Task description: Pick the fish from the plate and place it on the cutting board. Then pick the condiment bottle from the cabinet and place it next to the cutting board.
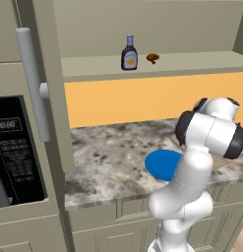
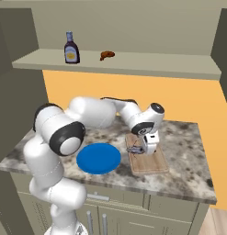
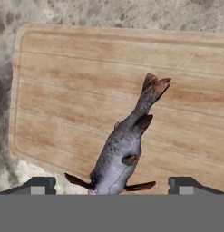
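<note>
Speckled granite counter [image 2: 184, 142] carries the light wooden cutting board [image 3: 86, 81]; the slender grey fish [image 3: 124, 145] is released between wide jaws; next, the dark brown bottle [image 2: 71, 48] must be fetched.

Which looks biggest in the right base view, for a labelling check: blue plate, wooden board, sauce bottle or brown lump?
1. Flat round bright blue plate and light brown rectangular wooden cutting board: alike, unranked.
2. Dark brown sauce bottle, farther away.
3. Small brown lump, beside it.

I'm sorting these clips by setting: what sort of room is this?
A rendered kitchen, it seems: a speckled stone counter over cupboard doors, a microwave built in at the left, and a fish lying on a cutting board.
</note>
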You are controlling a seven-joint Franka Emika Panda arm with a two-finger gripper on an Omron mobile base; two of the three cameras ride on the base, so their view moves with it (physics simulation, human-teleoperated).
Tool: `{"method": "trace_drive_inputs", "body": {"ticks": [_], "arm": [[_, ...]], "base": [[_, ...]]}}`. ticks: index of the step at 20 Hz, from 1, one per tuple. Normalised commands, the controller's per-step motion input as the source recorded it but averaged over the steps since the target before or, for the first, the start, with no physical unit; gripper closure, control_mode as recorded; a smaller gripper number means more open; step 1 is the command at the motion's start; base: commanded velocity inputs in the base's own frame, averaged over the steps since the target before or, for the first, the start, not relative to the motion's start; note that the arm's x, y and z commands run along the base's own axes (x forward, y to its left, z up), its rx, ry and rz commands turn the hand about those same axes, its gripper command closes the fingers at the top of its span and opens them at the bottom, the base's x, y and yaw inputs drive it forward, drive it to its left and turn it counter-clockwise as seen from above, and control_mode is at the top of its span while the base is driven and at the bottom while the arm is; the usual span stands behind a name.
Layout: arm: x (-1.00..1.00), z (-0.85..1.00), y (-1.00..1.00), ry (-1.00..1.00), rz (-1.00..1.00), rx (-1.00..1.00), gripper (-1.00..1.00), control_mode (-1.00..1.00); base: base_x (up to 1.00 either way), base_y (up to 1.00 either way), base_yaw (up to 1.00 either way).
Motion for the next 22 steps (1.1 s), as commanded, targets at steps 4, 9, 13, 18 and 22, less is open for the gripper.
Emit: {"method": "trace_drive_inputs", "body": {"ticks": [4, 9, 13, 18, 22], "arm": [[-0.36, 0.04, 0.15, -0.01, -0.02, 0.0, -1.0, -1.0], [-0.41, 0.16, 0.18, 0.0, -0.03, 0.0, -1.0, -1.0], [-0.44, 0.2, 0.27, -0.01, -0.02, 0.0, -1.0, -1.0], [-0.46, 0.18, 0.3, -0.02, -0.03, 0.0, -1.0, -1.0], [-0.29, 0.18, 0.27, -0.02, -0.03, 0.0, -1.0, -1.0]], "base": [[0.0, 0.0, 0.0], [0.0, 0.0, 0.0], [0.0, 0.0, 0.0], [0.0, 0.0, 0.0], [0.0, 0.0, 0.0]]}}
